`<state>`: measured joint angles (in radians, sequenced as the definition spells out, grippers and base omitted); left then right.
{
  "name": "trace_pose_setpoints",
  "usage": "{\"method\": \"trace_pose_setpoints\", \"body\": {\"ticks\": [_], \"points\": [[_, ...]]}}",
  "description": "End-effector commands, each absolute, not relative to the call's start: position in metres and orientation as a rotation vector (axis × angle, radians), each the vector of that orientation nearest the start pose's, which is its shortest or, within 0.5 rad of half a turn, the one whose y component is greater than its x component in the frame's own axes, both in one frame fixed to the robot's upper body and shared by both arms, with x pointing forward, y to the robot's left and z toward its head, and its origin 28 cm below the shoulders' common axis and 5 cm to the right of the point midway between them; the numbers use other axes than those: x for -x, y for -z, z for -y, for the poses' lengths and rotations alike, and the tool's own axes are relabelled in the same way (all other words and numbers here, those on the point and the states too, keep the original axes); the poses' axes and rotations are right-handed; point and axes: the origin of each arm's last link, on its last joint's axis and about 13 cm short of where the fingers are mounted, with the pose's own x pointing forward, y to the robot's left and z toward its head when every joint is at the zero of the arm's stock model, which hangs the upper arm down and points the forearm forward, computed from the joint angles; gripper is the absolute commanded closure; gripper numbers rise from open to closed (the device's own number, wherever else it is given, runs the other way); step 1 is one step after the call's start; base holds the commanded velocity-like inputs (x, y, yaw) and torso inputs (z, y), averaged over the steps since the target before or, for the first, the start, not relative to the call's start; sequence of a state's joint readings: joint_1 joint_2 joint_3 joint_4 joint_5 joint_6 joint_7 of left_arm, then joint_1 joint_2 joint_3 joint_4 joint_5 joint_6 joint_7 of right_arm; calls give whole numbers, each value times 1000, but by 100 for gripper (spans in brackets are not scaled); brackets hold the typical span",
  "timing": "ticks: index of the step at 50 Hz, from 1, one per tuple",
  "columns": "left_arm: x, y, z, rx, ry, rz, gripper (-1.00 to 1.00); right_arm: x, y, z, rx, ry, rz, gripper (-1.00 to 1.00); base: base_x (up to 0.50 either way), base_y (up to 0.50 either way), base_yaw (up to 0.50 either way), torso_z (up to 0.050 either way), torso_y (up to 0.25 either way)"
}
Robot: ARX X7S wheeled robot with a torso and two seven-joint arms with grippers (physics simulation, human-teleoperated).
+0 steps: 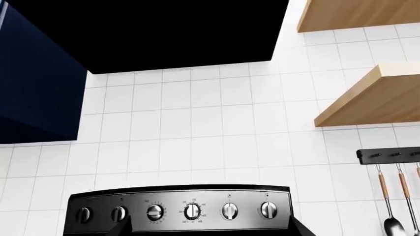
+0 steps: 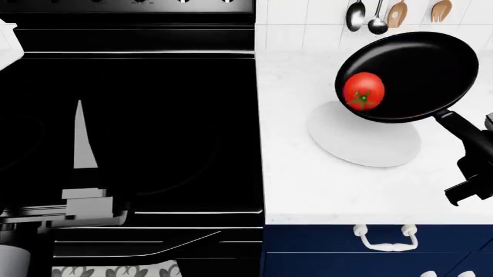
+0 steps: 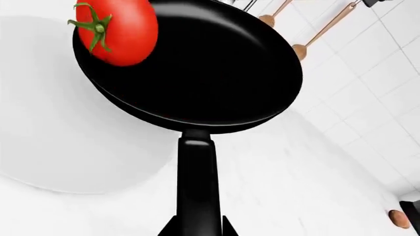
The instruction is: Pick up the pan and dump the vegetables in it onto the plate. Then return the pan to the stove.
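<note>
The black pan (image 2: 419, 69) hangs tilted above the white plate (image 2: 362, 141) on the counter. My right gripper (image 2: 470, 167) is shut on the pan's long handle (image 2: 454, 124). The red tomato (image 2: 363, 90) rests against the pan's low rim, over the plate. In the right wrist view the handle (image 3: 196, 187) runs between my right gripper's jaws (image 3: 198, 228), with the pan (image 3: 203, 73), tomato (image 3: 118, 32) and plate (image 3: 59, 142) beyond. The black stove (image 2: 154, 115) fills the left. My left gripper (image 1: 210, 231) is open and empty, facing the stove's knob panel (image 1: 180, 209).
Utensils (image 2: 377, 17) hang on the tiled wall behind the white counter (image 2: 308, 190). Blue drawers with a white handle (image 2: 385, 239) sit below the counter edge. Wooden shelves (image 1: 374, 98), a black hood (image 1: 164, 34) and a dark blue cabinet (image 1: 33, 73) are above the stove.
</note>
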<state>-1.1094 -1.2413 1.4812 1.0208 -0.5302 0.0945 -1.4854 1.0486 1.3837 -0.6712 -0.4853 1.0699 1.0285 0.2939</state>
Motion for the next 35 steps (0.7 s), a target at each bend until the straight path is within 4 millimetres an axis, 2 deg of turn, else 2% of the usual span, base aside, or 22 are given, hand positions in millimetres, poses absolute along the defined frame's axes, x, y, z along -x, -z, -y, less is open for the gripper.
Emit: {"method": "trace_pose_setpoints", "body": {"ticks": [1,35], "points": [[-135,-218,-222,-63,-78,664,-100,-200,-305,280,769,281,-146,100,0,0,0,0,0],[-137,-217,-222,-63,-80,661,-100,-198,-322,283,1015,364,-99,100,0,0,0,1,2]]}}
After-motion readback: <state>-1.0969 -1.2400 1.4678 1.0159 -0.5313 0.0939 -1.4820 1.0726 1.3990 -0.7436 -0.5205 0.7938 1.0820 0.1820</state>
